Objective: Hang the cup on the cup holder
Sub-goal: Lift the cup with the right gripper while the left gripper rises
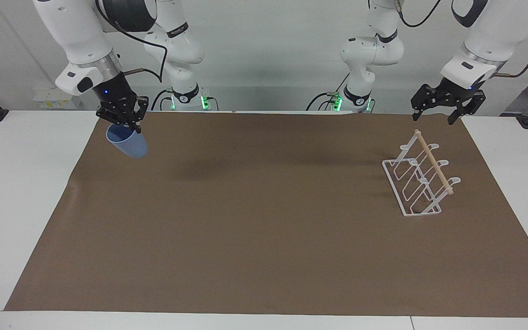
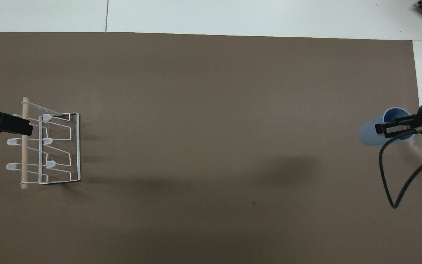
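Brown mat [image 1: 264, 220] covers the white bench [image 1: 12, 192]. Right gripper [image 1: 124, 120] has its jaws clamped on the cup [image 1: 129, 143] rim, airborne. Left gripper [image 1: 438, 112] waits, jaws spread, above the cup holder [image 1: 422, 176].

Bright, even light — soft shadows
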Controlling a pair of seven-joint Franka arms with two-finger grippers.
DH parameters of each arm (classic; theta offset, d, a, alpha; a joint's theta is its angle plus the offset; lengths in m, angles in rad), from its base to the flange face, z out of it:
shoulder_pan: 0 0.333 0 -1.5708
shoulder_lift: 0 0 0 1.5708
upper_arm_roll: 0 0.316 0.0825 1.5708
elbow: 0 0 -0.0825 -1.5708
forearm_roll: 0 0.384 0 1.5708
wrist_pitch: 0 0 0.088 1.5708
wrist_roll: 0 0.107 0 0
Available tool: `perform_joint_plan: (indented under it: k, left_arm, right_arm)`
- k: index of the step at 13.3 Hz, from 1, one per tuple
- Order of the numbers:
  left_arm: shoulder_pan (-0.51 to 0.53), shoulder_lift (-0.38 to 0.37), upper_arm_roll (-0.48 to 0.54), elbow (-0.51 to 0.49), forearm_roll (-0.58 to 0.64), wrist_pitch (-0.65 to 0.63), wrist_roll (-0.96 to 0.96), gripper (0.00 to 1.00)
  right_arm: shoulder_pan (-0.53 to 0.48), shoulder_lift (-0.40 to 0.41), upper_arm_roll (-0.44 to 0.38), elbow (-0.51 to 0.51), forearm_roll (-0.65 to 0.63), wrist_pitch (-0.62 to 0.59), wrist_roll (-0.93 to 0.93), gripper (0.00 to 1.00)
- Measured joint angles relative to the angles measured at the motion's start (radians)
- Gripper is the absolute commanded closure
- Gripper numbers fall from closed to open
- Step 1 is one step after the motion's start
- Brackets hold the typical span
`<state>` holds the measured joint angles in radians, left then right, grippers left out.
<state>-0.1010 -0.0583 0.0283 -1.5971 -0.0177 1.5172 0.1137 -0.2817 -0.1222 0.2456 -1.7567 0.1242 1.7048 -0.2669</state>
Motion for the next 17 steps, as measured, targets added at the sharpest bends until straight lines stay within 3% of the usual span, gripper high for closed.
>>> perform_joint_plan:
  k: [5,11,17]
  left_arm:
    - [0.000,0.000,0.000,0.000,0.000,-0.001,0.000,0.00]
    - [-0.011,0.000,-0.002,0.000,-0.001,0.000,0.000,0.00]
    - [-0.032,0.000,-0.027,0.000,-0.070,0.001,0.120,0.00]
  right_arm:
    - [0.006,0.003,0.019,0.009,0.027,-0.006,0.000,1.00]
    - [0.022,0.008,0.024,-0.002,0.213,-0.006,0.007,1.00]
    - [0.172,0.015,0.026,-0.025,0.404,0.072,0.366,1.00]
